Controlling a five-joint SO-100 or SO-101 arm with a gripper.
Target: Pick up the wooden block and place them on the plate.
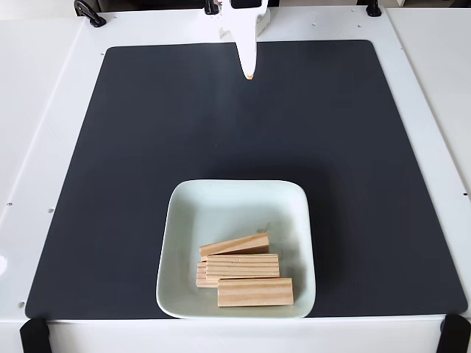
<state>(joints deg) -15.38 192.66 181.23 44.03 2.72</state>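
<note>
Black mat (184, 147), white gripper (250, 76) pointing down at far edge, fingers seemingly together.

Four wooden blocks lie in the single plate (184, 213), all gathered toward its 6 o'clock half. One wooden block (255, 292) sits nearest 6 o'clock, a second (243, 265) just above it, a third (235, 245) tilted above that, and a fourth (200, 274) peeks out at 9 o'clock beneath the pile. There is one dark mat (147, 147), one white table (44, 95), and one pincer (250, 76) at 12 o'clock.
</note>
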